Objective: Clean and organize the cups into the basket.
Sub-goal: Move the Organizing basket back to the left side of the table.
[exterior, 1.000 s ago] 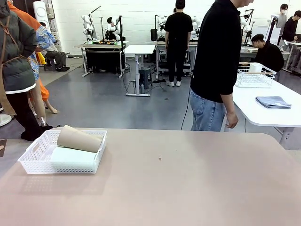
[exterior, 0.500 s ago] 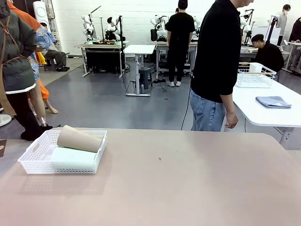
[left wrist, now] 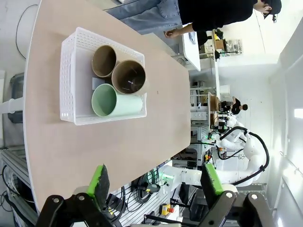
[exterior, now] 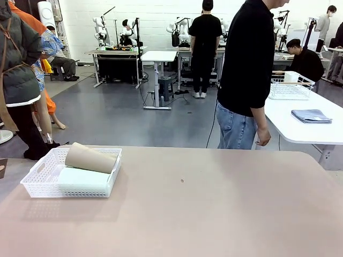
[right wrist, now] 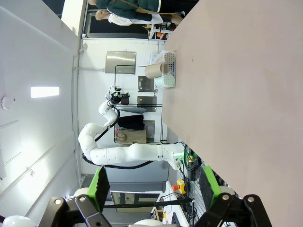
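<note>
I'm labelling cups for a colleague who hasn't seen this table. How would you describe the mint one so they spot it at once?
Find the white mesh basket on the tan table. Three paper cups lie inside; the mint cup is the pale green one, beside two kraft-brown cups.
</note>
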`<state>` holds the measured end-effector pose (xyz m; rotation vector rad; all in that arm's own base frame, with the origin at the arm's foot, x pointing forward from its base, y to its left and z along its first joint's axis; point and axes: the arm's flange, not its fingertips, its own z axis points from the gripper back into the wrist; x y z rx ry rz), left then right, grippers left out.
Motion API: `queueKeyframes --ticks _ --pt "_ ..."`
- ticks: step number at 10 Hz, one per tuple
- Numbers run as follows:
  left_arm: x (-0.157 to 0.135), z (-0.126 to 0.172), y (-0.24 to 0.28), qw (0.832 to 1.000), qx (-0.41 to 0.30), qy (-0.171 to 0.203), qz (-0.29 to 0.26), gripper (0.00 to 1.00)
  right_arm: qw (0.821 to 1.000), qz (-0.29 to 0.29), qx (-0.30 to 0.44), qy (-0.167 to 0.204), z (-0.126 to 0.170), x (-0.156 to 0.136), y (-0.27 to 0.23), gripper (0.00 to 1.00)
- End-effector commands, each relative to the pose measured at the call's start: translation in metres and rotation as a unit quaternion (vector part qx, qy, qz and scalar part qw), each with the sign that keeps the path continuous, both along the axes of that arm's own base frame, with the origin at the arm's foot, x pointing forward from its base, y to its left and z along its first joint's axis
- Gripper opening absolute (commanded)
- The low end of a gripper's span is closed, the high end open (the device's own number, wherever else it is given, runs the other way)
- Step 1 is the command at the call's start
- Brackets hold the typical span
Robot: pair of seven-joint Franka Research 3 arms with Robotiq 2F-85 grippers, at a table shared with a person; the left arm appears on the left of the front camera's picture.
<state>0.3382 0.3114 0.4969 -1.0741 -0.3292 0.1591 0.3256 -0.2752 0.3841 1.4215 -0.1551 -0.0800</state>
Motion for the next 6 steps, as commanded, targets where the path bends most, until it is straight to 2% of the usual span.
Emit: queueKeyframes --ticks 1,6 --pt "0.0006 0.0023 0.0022 1.0 -0.002 -0.001 -0.002 1.0 1.0 0.0 -0.006 0.001 -0.0005 -0.0019 0.0006 1.0" --pt "0.0006 0.0023 0.0022 1.0 -0.002 -0.001 -0.002 1.0 1.0 0.0 -0.006 0.001 -0.0005 -0.0019 0.0006 1.0"
